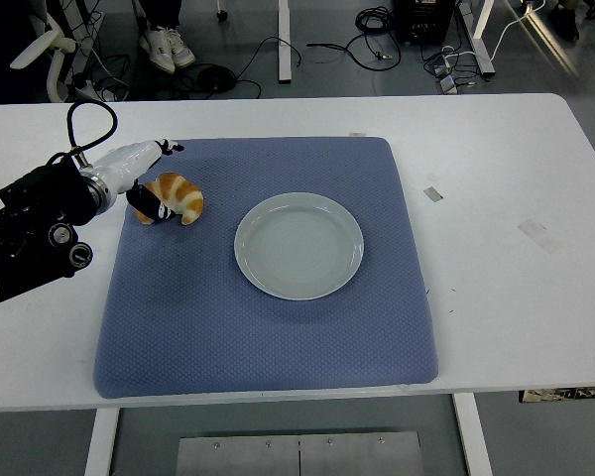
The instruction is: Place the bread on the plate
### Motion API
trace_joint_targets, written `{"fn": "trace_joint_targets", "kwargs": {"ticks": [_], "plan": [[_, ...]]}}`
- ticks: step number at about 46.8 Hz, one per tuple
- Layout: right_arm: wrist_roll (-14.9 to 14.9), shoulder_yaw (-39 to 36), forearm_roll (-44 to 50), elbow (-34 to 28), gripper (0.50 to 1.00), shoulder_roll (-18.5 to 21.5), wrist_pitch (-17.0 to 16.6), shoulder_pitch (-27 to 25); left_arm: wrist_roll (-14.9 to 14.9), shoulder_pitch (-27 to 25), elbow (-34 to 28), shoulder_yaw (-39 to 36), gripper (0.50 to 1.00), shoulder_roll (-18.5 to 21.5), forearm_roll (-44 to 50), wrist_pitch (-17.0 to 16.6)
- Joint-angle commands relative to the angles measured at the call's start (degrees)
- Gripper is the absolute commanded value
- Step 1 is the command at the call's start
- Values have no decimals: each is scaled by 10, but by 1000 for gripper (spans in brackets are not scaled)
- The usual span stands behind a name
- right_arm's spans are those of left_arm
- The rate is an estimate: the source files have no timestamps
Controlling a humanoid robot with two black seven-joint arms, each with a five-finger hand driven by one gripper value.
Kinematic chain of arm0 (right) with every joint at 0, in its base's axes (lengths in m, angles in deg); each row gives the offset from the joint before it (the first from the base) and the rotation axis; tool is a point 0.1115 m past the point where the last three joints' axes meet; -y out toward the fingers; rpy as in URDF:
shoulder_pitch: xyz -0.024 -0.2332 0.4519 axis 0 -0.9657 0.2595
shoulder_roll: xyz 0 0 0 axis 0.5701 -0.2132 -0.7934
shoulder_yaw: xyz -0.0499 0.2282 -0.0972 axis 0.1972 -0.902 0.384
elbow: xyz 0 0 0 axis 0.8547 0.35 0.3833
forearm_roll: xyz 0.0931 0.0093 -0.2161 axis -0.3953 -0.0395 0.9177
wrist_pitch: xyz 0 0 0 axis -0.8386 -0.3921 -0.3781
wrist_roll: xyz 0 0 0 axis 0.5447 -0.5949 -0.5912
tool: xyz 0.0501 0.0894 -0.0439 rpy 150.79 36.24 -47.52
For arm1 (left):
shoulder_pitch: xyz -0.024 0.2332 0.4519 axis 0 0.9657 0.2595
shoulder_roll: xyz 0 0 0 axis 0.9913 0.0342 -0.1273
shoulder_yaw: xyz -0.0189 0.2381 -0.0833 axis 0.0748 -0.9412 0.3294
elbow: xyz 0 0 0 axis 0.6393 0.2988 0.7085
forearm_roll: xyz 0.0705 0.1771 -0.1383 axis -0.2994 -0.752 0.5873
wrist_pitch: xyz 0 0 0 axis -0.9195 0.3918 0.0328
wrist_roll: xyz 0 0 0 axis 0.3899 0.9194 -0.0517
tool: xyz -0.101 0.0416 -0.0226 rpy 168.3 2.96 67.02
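Head view: one bread [177, 196], one plate [298, 245], one robot hand [139, 177].

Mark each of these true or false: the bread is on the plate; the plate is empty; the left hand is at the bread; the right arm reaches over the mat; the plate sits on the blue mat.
1. The bread is on the plate. False: it lies on the blue mat, left of the plate.
2. The plate is empty. True.
3. The left hand is at the bread. True: its dark fingertips touch the bread's left end.
4. The right arm reaches over the mat. False: no right arm shows in this view.
5. The plate sits on the blue mat. True.
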Motion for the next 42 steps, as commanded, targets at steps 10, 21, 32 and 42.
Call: {"fn": "trace_joint_targets", "kwargs": {"ticks": [10,21,32,42], "plan": [[0,0,0,0,1000,0,0,0,-8,1,4,-18,821,-3,4,0],[0,0,0,0,1000,0,0,0,-24,1,6,-18,665,-2,4,2],[0,0,0,0,1000,0,0,0,-34,0,7,-34,596,-2,5,3],[0,0,0,0,1000,0,0,0,-36,-3,7,-33,578,1,11,2]]}}
